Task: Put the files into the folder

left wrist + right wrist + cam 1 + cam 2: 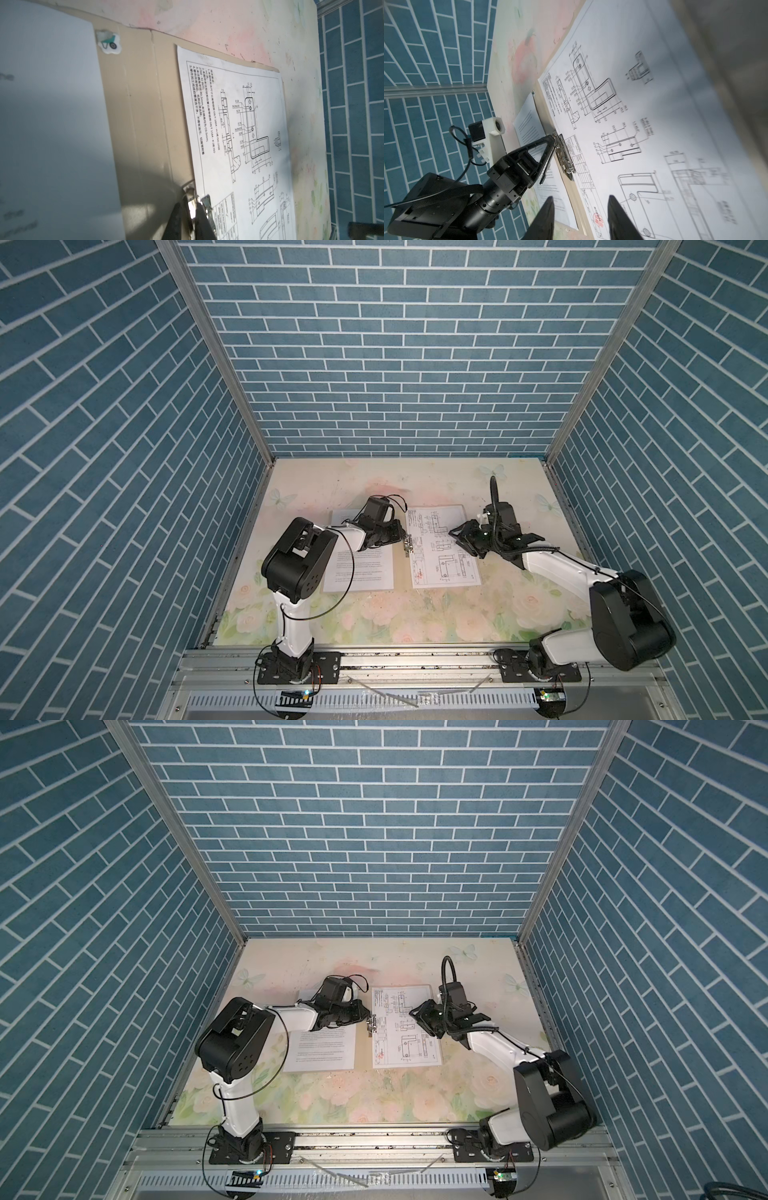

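Paper and card, laid flat on the floral counter [374,614]. From left to right in both top views: the text sheet [365,574], white with dense print, lies on the left half of the open tan folder [141,124], partly under the left arm. At the spine, the left gripper [192,209] has its fingers [548,145] pressed onto the raised lever of the metal clip [566,160]. On the right half lies the drawing sheet [444,551], white with black line drawings, its inner edge at the clip. Over it hovers the right gripper [580,209], fingers [616,212] spread and holding nothing. A small wheelbarrow sticker [109,42] marks the inner card. Handling, as judged: the sheets are light, limp and slippery on card, best slid flat or pinched at an edge; the folder is stiffer and creased, best taken at a free edge; the sprung clip likely resists and may snap shut.
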Available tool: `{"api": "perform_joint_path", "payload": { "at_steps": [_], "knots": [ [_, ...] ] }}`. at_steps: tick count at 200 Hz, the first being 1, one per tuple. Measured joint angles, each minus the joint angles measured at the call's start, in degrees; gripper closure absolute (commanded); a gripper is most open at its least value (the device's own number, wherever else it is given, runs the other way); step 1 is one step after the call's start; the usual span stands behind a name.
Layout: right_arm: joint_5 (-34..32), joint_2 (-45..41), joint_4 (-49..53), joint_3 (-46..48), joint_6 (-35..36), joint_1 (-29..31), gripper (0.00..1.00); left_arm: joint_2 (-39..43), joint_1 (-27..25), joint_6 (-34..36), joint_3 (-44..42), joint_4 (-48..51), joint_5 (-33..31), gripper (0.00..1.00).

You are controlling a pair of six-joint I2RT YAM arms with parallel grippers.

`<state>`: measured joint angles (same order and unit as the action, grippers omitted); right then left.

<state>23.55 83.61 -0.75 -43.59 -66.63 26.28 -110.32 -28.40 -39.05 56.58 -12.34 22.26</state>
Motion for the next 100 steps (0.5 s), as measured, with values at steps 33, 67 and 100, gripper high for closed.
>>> {"api": "perform_joint_path", "payload": {
  "at_steps": [33,67,100],
  "knots": [
    [1.01,7.08,-3.65,-3.48,-4.92,4.13,0.67,0.0,0.0,-3.26,-1.92,-3.82,-0.26,0.86],
    [1.7,10.75,-7.37,-6.01,-8.92,6.51,0.69,0.04,-0.17,-6.84,-4.37,-8.26,-0.63,0.88],
    [2.01,12.5,-8.81,-8.0,-11.58,8.28,0.73,0.07,-0.83,-9.51,-5.46,-10.47,-1.88,0.88]
  ]
}}
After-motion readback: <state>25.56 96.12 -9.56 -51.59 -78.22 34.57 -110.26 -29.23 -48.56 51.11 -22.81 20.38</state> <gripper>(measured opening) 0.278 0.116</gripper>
